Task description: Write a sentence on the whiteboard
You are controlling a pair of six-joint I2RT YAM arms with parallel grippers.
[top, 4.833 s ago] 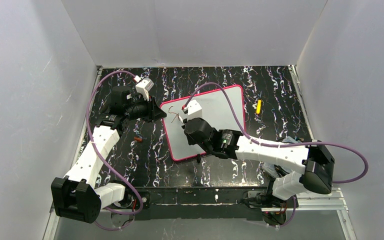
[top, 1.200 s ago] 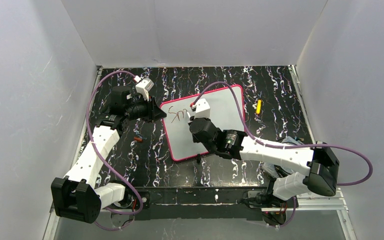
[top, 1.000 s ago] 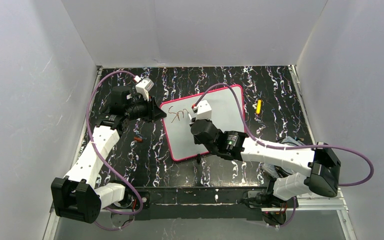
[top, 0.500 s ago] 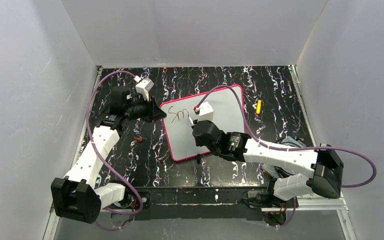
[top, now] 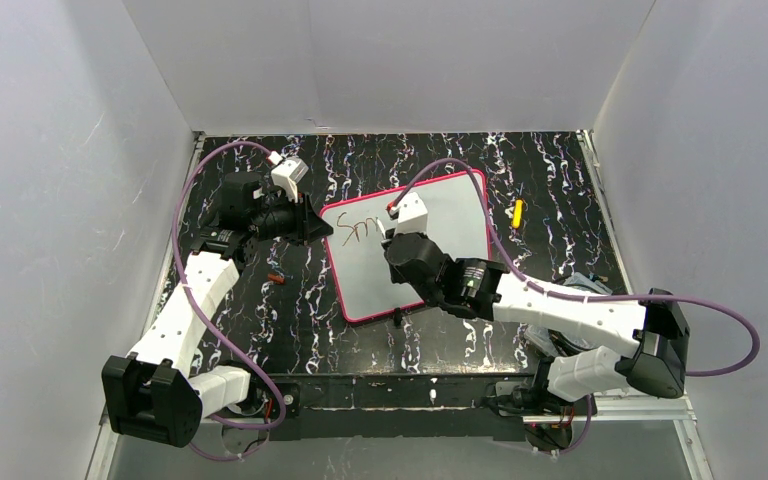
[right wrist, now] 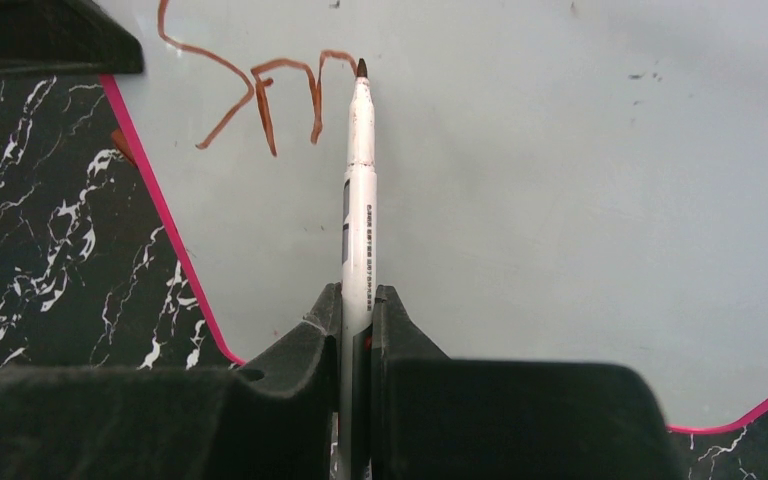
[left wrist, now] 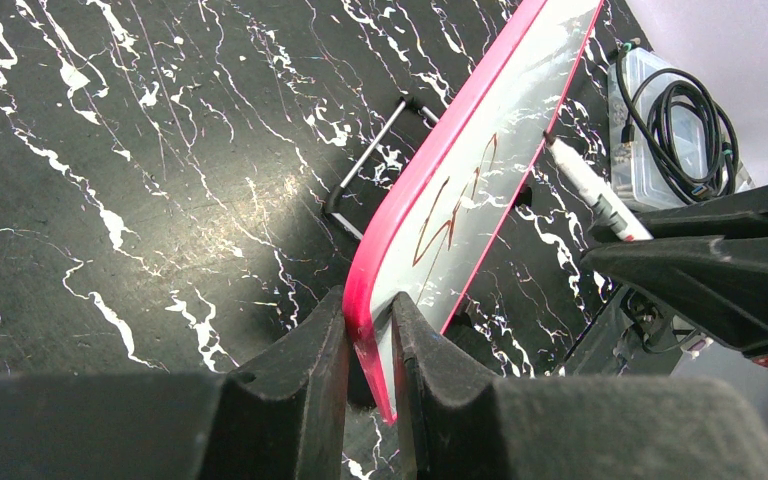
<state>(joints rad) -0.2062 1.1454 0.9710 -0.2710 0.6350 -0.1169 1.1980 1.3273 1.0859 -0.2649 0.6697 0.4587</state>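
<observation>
The whiteboard (top: 362, 285) sits askew across the middle of the table (top: 390, 155) and bars the straight way from the near edge to the far edge. Its far left corner is taken by the left hand (top: 312, 228), clamped on the frame. The right hand (top: 392, 240) and its marker (right wrist: 360, 180) hang over the board's left half, with the arm lying across the near right part. Open marble runs along the far edge (one small yellow item (top: 517, 213) lies towards the right edge). A small red-brown piece (top: 276, 277) lies left of the board, and a clear box (left wrist: 660, 110) of cable sits by the right edge.
</observation>
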